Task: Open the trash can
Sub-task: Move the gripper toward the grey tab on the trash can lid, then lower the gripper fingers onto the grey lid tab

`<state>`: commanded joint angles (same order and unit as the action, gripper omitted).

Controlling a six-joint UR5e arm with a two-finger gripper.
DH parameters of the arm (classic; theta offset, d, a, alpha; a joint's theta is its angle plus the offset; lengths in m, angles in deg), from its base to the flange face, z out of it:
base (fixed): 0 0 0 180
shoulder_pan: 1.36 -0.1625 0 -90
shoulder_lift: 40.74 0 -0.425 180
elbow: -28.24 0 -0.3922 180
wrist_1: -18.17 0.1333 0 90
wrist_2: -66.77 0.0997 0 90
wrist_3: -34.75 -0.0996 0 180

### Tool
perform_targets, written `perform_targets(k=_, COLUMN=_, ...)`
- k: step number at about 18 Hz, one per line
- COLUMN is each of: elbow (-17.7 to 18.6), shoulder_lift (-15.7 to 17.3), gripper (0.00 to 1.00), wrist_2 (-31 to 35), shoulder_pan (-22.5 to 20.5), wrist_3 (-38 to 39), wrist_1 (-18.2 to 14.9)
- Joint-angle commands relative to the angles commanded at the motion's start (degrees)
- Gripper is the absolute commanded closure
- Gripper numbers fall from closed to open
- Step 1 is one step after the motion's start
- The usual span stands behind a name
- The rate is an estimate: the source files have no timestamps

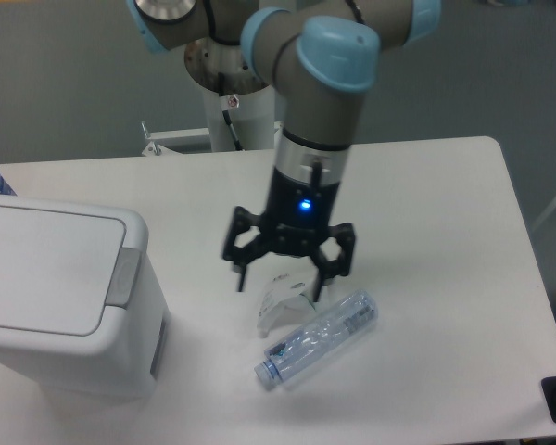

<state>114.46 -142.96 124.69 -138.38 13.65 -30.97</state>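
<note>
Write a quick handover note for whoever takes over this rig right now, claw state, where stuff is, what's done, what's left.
Claw: open, empty, hanging above the crumpled paper mid-table.
Trash can: front left of the table, lid flat and shut, grey push tab on the side facing the claw.
Clear bottle lies on its side beside the paper.
Done: nothing on the can yet.
Left: bring the claw to the tab, press it, get the lid open.

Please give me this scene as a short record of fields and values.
bin: large white plastic trash can, left side of the white table
lid: shut, grey push tab untouched
gripper: black two-finger gripper, jaws open, empty, above the crumpled white paper
bottle: clear plastic bottle lying on its side beside the paper
</note>
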Motion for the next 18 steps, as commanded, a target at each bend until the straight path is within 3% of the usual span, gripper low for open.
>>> perform_targets(k=6, elbow=5.4, shoulder_lift=3.6, gripper=0.0, wrist_2=0.1, shoulder_pan=2.5, wrist_3=1.1, wrist_1=0.6)
perform_targets(k=11, elbow=4.7, shoulder_lift=2.0, gripper=0.0, wrist_2=-0.2, shoulder_pan=4.0, wrist_3=1.7, wrist_1=0.7)
perform_targets(k=14, elbow=3.2, shoulder_lift=-0.7, gripper=0.0, wrist_2=-0.1, shoulder_pan=5.2, wrist_3=2.5, wrist_1=2.2)
perform_targets(k=18, elbow=3.1, shoulder_lift=-1.1, gripper=0.0, wrist_2=-0.1, shoulder_pan=5.3, wrist_3=2.6, wrist_1=2.3)
